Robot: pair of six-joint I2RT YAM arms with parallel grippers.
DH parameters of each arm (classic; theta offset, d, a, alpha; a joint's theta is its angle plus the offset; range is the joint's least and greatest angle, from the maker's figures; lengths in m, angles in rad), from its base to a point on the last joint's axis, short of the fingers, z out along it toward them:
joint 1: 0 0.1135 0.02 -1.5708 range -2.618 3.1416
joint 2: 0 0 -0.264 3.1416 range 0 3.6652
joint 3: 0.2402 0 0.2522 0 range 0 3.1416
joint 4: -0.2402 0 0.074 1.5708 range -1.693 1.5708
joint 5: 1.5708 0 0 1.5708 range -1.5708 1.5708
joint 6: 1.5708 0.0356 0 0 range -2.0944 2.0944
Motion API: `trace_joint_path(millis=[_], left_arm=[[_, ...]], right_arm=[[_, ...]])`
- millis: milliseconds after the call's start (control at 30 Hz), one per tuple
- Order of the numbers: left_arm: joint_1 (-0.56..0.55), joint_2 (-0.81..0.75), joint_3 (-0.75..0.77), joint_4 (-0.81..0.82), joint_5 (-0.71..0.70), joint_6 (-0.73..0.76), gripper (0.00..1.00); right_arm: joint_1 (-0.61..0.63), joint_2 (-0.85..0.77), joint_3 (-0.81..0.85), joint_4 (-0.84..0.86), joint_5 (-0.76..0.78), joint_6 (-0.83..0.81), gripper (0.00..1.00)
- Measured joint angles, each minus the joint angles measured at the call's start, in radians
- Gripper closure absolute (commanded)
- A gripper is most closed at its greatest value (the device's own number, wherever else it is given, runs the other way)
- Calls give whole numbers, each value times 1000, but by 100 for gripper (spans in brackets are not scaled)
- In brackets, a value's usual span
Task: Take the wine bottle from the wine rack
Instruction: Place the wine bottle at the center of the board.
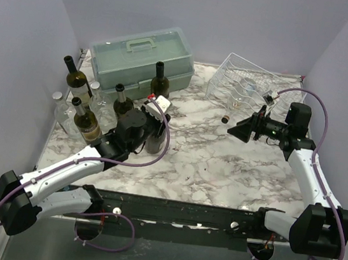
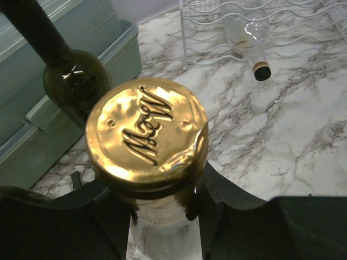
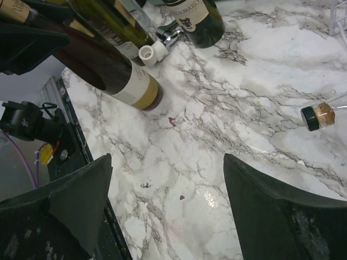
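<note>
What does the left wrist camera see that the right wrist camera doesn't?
Only the left wrist: a shiny gold bottle top, clamped in the left gripper. Only the right wrist: paper labels on the dark bottles, and the right gripper wide open. Both: the marble table and the corked clear bottle lying in the wine rack.

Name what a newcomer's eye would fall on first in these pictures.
A gold-capped bottle fills the left wrist view, its neck clamped in the left gripper. From above, a cluster of dark bottles stands at the left beside a grey-green toolbox. At the far right, one clear bottle lies in the white wine rack, its capped mouth close to the open right gripper.
</note>
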Motion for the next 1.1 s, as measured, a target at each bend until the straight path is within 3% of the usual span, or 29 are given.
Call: trace_joint_path(millis=[567, 833, 1100], left_arm=[[105, -72, -3, -70, -100, -92, 100], [129, -55, -3, -85, -22, -150, 100], [189, 69, 64, -36, 61, -174, 100]], right_arm=[[0, 0, 0, 0, 0, 0, 13], [0, 0, 0, -1, 0, 0, 13], [0, 0, 0, -4, 0, 0, 13]])
